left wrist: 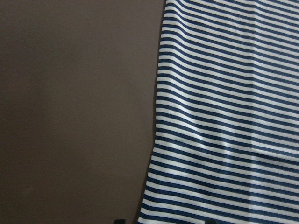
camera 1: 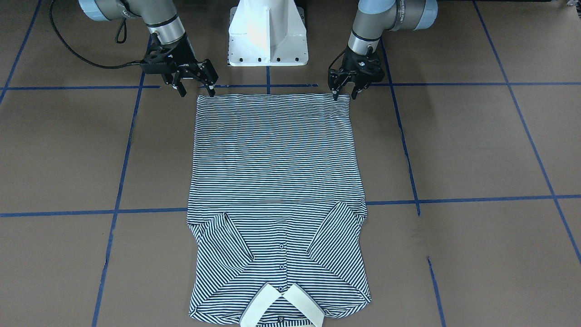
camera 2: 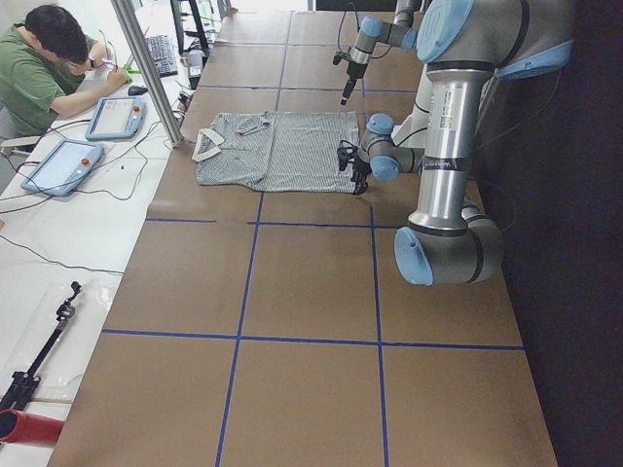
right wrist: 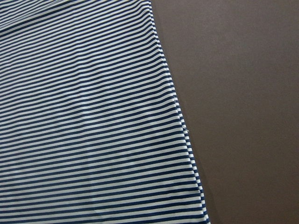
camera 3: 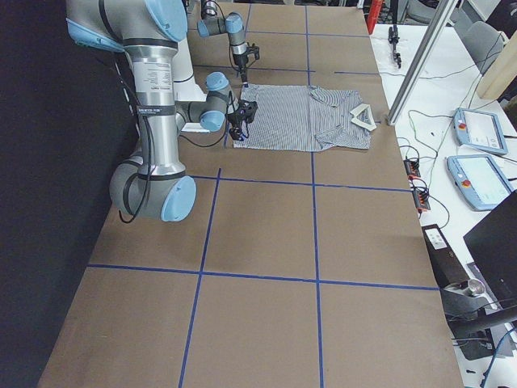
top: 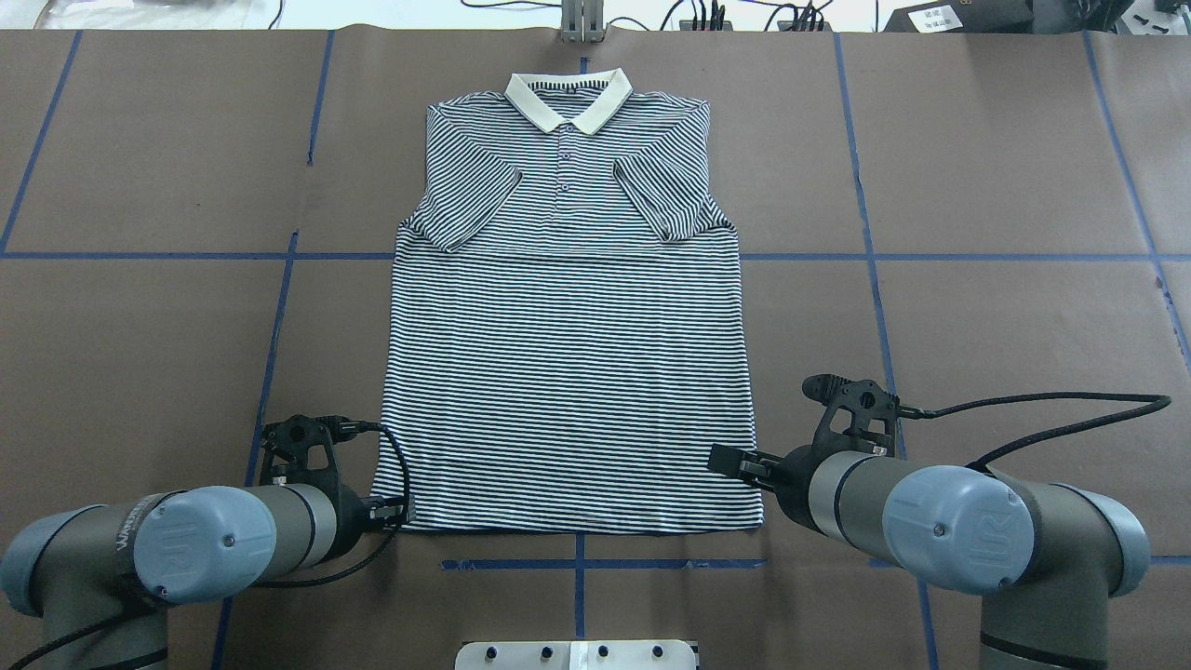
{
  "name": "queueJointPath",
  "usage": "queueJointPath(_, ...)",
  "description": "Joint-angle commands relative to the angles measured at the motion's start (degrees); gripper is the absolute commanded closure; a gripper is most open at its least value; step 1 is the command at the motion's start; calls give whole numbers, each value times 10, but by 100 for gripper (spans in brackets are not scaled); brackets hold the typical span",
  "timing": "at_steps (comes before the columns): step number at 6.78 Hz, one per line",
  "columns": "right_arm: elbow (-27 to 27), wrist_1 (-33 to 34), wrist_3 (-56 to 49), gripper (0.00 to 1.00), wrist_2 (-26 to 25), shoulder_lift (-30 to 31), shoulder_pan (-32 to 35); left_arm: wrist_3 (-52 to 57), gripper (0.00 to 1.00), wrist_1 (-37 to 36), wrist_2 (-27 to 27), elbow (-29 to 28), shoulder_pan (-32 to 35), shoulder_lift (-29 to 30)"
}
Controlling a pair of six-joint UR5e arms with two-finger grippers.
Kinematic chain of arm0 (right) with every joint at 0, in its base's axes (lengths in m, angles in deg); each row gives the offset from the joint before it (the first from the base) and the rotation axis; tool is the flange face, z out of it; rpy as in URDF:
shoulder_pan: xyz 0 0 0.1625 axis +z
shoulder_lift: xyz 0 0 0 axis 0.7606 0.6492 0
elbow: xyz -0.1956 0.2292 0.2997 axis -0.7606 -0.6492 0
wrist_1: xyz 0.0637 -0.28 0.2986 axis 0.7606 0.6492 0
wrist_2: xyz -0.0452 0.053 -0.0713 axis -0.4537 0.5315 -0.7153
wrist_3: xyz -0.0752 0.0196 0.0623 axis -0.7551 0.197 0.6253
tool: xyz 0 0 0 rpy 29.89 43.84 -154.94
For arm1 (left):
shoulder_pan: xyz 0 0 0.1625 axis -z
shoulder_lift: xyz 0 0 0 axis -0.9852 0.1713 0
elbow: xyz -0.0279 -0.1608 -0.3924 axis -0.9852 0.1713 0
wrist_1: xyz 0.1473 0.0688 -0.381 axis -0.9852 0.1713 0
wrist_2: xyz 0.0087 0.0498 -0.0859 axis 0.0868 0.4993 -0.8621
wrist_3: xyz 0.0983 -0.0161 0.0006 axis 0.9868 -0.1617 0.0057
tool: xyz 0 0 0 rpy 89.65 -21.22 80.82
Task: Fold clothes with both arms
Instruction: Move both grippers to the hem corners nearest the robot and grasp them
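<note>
The striped polo shirt point(camera 1: 272, 159) point(top: 568, 372) lies flat on the brown table, cream collar point(top: 568, 98) at the far side and both sleeves folded in over the chest. My left gripper point(camera 1: 344, 94) point(top: 395, 510) stands open at the hem's left corner, fingers either side of it. My right gripper point(camera 1: 196, 91) point(top: 730, 459) is open at the hem's right corner, hovering above the cloth. The wrist views show only the shirt's side edges point(left wrist: 224, 116) point(right wrist: 84, 116) on the table.
The white pedestal base point(camera 1: 268, 36) stands behind the hem between the arms. Blue tape lines point(camera 1: 118, 181) cross the table. A metal post point(camera 2: 146, 68) rises near the collar end. A seated person point(camera 2: 44, 68) and teach pendants point(camera 3: 477, 129) are on a side table.
</note>
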Motion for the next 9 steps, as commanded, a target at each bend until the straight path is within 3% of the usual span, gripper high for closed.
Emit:
queueJointPath(1,0,1,0,2,-1,1,0,0,49,0,0,-1,-1,0)
queueJointPath(4,0,1,0,2,-1,4,0,1,50,-1,-1,-1,-1,0)
queueJointPath(5,0,1,0,2,-1,5,0,1,55,-1,-1,-1,-1,0)
queueJointPath(7,0,1,0,2,-9,13,-2,1,100,0,-1,0,-2,-2)
queueJointPath(9,-2,5,9,3,-36,11,-20,4,100,-1,-1,7,-3,-6)
